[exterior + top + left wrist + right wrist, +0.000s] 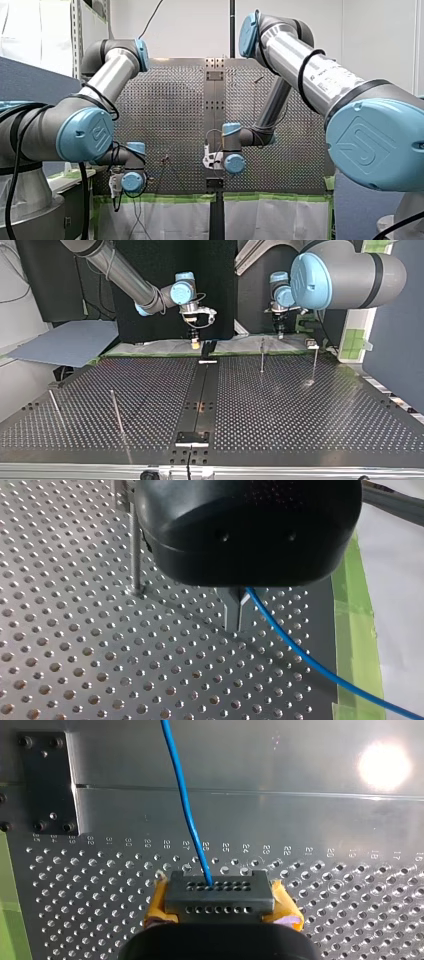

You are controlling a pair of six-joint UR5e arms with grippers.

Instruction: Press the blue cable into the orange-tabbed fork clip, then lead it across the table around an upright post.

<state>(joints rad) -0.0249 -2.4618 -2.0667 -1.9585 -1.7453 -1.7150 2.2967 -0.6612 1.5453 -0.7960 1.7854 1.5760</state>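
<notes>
In the left wrist view my left gripper (239, 625) has its metal fingers shut on the blue cable (280, 629), just above the perforated table. The cable trails away past the green tape. In the right wrist view my right gripper (220, 901) holds a grey block with rows of holes (220, 887) between its orange tabs (159, 906). The blue cable (185, 805) runs from that block out over the table. In the top view my left gripper (280, 332) hangs at the far right edge and my right gripper (195, 343) at the far middle. I cannot make out the orange-tabbed clip.
Upright posts stand at the top view's far right (262, 355) (315, 362) and near left (116, 412). A dark rail (200, 390) runs down the table's middle. A post (135, 550) rises close beside my left gripper. Green tape (355, 630) lines the table's edge.
</notes>
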